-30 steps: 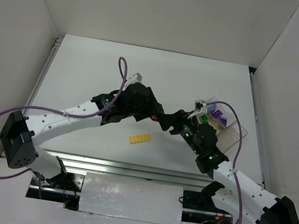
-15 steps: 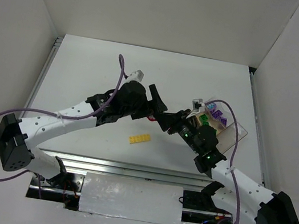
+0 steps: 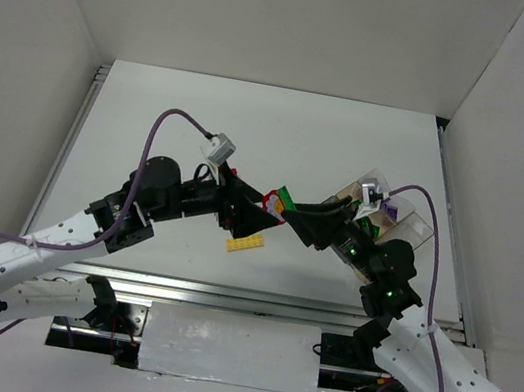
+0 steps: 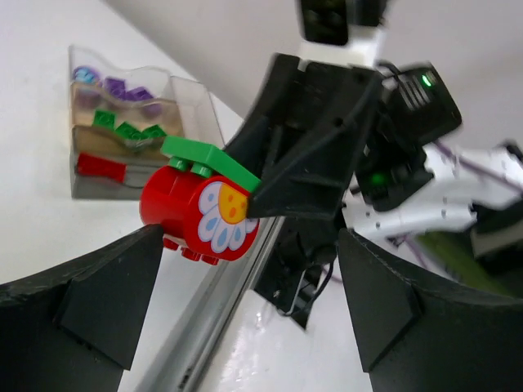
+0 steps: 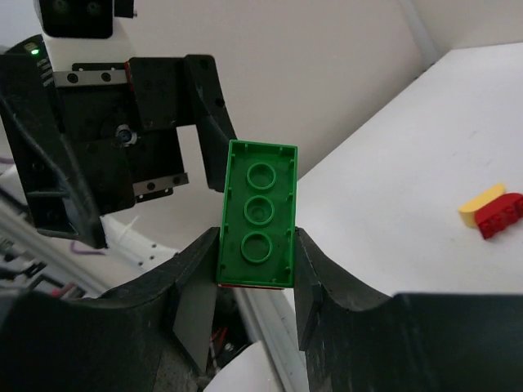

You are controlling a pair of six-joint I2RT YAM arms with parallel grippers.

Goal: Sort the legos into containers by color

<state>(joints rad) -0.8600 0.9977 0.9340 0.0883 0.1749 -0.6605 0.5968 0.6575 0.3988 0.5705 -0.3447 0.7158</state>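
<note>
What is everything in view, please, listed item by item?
Green plate: one, green, gripped by right pincer.
Red round brick: one, red with flower print, joined under green plate.
Yellow plate: one, yellow, on table.
Loose pair: two, yellow and red, touching, on table.
Organizer box: one, clear, purple, green, red bricks in separate compartments.
Left pincer: one, black, open, facing held bricks.
Right pincer: one, black, shut.
</note>
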